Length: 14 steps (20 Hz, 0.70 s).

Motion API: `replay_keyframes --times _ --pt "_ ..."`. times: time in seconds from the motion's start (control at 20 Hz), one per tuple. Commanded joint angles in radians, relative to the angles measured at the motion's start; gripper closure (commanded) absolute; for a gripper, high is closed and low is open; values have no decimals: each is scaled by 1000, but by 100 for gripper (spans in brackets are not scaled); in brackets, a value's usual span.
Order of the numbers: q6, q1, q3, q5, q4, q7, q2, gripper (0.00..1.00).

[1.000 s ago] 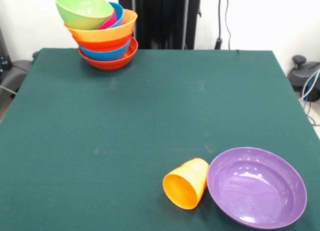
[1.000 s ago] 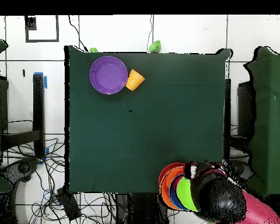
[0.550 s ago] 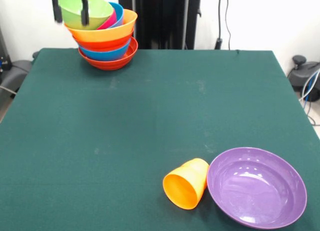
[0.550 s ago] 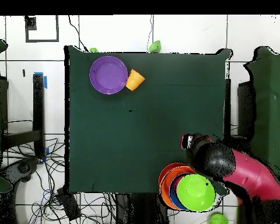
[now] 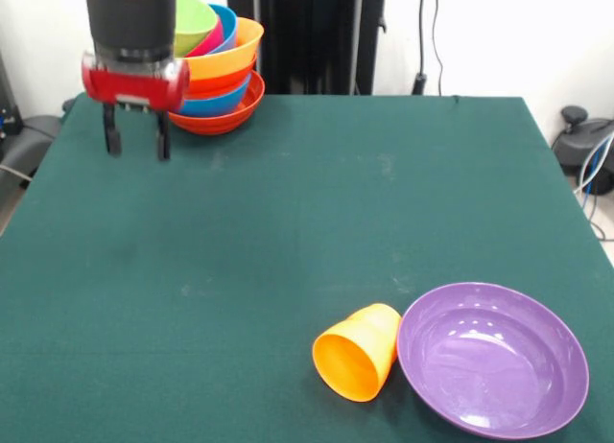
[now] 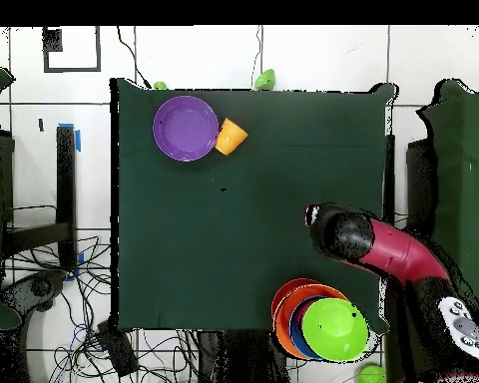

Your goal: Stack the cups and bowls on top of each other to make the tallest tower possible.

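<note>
The gripper (image 5: 135, 139) hangs at the left of the front view, well above the green cloth (image 5: 288, 213), its two dark fingers parted and holding nothing. Behind it, at the table's far corner, stands the tower (image 5: 216, 74): a red-orange bowl at the base, blue, red-orange and wide orange above, with small magenta, blue and green bowls nested in the top and leaning a little to one side. The overhead view shows the pile (image 6: 318, 319) right at the table's edge.

Further right, well apart from the tower, the cup (image 5: 357, 352) lies on its side with its mouth toward the camera, its wall touching or nearly touching the rim of the purple bowl (image 5: 493, 357).

The likely step is crossing the table to fetch one of these two. The cup is smooth, tapered plastic and may roll when nudged, so closing across its wall, square to its axis, looks safest. The purple bowl is wide, shallow and glossy; only its thin rim offers a pinch, and the cup beside it crowds one side. Both look light and slippery, so a slow, level lift should help
</note>
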Motion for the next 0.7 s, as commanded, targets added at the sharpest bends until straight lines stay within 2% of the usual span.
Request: replay_keyframes --times 0.05,0.2,0.25,0.4,0.45,0.65,0.7 --pt "-30 73 -12 -57 -155 104 180 0" --pt "41 117 -20 -29 -207 99 199 0" --pt "36 142 -37 -27 -229 110 205 0" --pt "125 221 -95 16 -283 166 202 0" --pt "153 230 -91 30 -304 165 207 0" --pt "128 222 -53 56 -354 146 250 0" --pt "150 225 -53 63 -369 144 260 0"
